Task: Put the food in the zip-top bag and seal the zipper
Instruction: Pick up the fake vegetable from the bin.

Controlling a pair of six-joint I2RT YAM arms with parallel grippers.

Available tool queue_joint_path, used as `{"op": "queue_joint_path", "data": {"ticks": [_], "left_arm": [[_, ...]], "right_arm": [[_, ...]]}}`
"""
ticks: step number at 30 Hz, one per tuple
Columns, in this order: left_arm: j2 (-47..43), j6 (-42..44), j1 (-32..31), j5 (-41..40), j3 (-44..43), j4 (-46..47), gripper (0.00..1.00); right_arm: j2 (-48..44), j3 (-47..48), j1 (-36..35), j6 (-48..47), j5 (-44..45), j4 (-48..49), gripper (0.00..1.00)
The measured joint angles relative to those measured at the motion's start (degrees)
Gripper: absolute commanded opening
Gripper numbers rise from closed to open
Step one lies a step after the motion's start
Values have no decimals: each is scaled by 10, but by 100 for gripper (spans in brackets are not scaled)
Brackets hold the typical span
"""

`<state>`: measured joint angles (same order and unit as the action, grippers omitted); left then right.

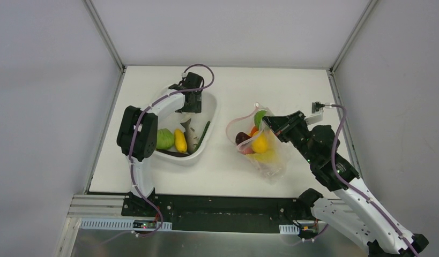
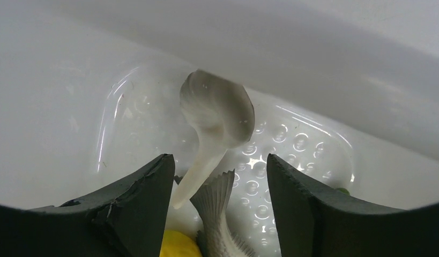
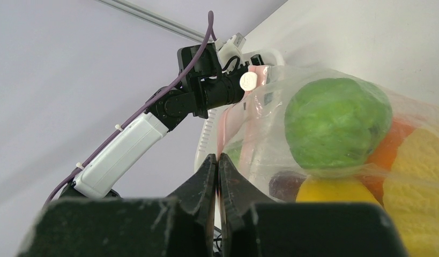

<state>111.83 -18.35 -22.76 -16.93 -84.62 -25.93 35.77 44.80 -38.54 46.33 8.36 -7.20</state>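
The clear zip-top bag point(image 1: 265, 155) lies right of centre with its mouth held up and open. It holds yellow point(image 1: 259, 143), orange, green point(image 1: 260, 116) and dark purple food. My right gripper point(image 1: 268, 123) is shut on the bag's pink-red zipper point(image 3: 223, 128) at the mouth's edge; green food point(image 3: 337, 123) and yellow food point(image 3: 335, 190) press against the plastic. My left gripper point(image 2: 220, 167) is open inside the white tub point(image 1: 203, 147), above a pale cream mushroom-shaped food point(image 2: 217, 115) and a grey fish tail point(image 2: 220, 206); it touches neither.
The tub also holds a green food point(image 1: 164, 139), a yellow one point(image 1: 180, 140), the fish point(image 1: 191, 136) and a long green piece point(image 1: 206, 131). Grey walls enclose the table on three sides. The left arm shows beyond the bag in the right wrist view point(image 3: 131, 144).
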Motion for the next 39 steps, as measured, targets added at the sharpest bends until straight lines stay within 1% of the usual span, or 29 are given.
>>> {"op": "queue_joint_path", "data": {"ticks": [5, 10, 14, 16, 18, 19, 24, 26, 29, 32, 36, 39], "left_arm": [[11, 0, 0, -1, -3, -3, 56], [43, -1, 0, -2, -18, -15, 48], [47, -2, 0, -7, -16, -9, 37], [43, -3, 0, -12, -4, 6, 33], [36, -3, 0, -14, 10, 18, 25], [31, -3, 0, -15, 16, 21, 24], [7, -7, 0, -16, 48, 35, 21], [-8, -10, 0, -16, 66, 42, 17], [-28, -18, 0, -15, 87, 43, 14], [-51, -24, 0, -13, 104, 45, 14], [-129, -40, 0, 7, 160, 64, 14], [-202, -50, 0, 22, 179, 68, 14]], "right_arm": [[4, 0, 0, 1, -2, 0, 7], [4, 0, 1, 1, -3, 0, 6], [4, 0, 1, 1, -3, -1, 6], [4, 0, 1, 1, -3, -1, 7], [4, 0, 1, 1, -3, -1, 7], [4, 0, 1, 1, -3, -1, 7], [4, 0, 1, 1, -5, -1, 7], [4, 0, 1, 1, -7, -1, 7], [4, 0, 1, 1, -7, -1, 7], [2, 0, 1, 1, -7, -2, 7], [-2, 0, 1, -2, -6, -3, 7], [-1, 0, 1, -3, -6, -3, 7]]}}
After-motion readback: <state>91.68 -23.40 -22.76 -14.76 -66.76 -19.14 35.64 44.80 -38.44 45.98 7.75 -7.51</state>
